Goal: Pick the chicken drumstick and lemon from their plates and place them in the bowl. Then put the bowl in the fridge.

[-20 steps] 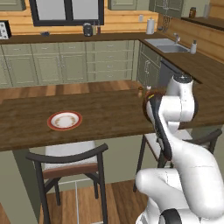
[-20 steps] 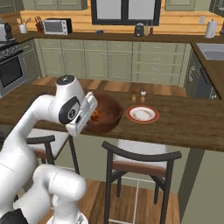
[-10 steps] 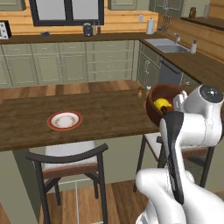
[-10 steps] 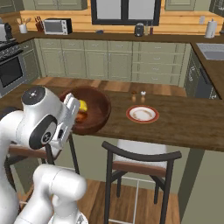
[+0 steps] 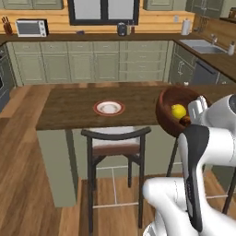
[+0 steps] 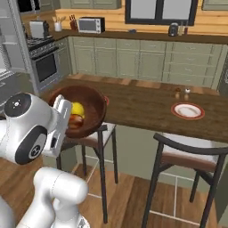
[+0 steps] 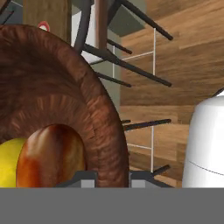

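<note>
The gripper (image 6: 67,116) pinches the rim of the bowl (image 6: 91,104), lemon (image 6: 77,108) and chicken drumstick (image 6: 75,120) loaded inside just ahead of it; only the fridge delivery looks left.

The arm (image 5: 207,152) was glossy white, built of fat rounded segments. A dark band ran along one link (image 5: 193,179) — its joint cap (image 6: 23,144) was dark grey, ringed in black.
</note>
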{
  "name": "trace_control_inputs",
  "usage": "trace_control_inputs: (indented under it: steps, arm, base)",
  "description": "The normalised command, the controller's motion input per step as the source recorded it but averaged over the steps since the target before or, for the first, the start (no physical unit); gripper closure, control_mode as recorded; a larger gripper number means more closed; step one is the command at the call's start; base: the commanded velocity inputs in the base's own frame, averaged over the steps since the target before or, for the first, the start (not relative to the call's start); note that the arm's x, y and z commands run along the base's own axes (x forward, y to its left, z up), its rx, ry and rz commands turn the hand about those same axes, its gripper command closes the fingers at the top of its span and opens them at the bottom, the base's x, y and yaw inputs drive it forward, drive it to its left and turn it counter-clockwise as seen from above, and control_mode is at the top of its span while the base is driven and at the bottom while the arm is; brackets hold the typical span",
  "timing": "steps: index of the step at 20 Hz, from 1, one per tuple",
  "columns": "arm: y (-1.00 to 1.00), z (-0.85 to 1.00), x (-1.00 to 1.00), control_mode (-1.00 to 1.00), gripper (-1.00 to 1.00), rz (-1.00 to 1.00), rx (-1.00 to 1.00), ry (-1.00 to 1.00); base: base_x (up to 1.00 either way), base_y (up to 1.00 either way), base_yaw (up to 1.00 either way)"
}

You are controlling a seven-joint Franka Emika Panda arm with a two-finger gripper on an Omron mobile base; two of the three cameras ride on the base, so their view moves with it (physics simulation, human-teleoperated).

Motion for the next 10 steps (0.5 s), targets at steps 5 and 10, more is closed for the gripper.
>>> trace_control_inputs:
  steps: [5, 10]
  arm:
    - [0.0, 0.0, 0.0, 1.0, 1.0, 0.0, 0.0, 0.0]
    - [0.0, 0.0, 0.0, 1.0, 1.0, 0.0, 0.0, 0.0]
  base:
    - [-0.07, 1.0, 0.32]
    - [0.09, 1.0, 0.35]
